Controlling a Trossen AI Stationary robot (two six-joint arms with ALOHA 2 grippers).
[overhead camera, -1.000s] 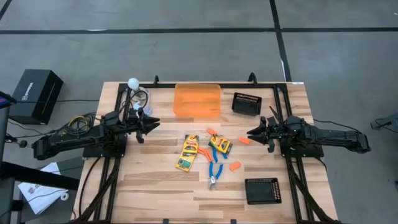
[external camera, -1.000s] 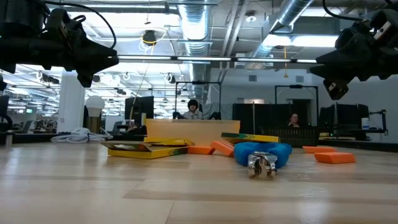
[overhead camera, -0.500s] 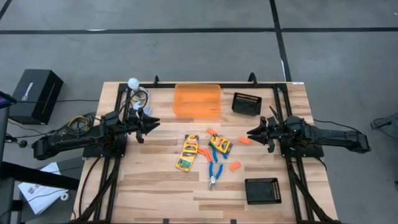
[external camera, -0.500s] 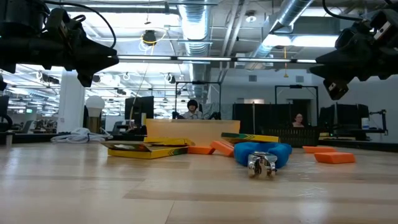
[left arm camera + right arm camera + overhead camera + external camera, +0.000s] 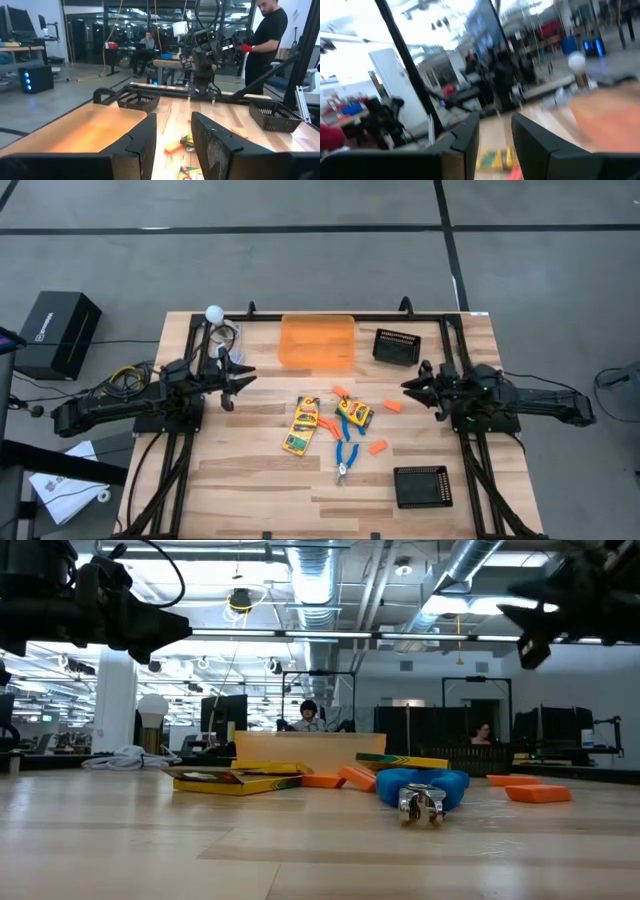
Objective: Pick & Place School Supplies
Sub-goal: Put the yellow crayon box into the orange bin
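Note:
Two yellow-and-green crayon boxes (image 5: 301, 425) (image 5: 354, 413) lie flat at the table's middle. Blue-handled pliers (image 5: 345, 455) lie just in front of them, also seen in the low view (image 5: 422, 790). Orange stubby pieces (image 5: 392, 407) (image 5: 377, 447) (image 5: 340, 391) lie around them. My left gripper (image 5: 243, 378) hovers above the table to the left of the supplies, open and empty, pointing level toward them (image 5: 172, 135). My right gripper (image 5: 406, 386) hovers to their right, open and empty, tipped a little upward (image 5: 495, 135).
A translucent orange bin (image 5: 317, 341) stands at the far edge, middle. One black ribbed tray (image 5: 397, 346) sits at the far right, another (image 5: 422, 486) at the near right. A white ball lamp (image 5: 213, 311) stands at the far left corner. People are in the room beyond.
My right gripper has tipped upward and risen a little, staying open. My left gripper has rolled about its own pointing line without shifting place. The supplies lie as before.

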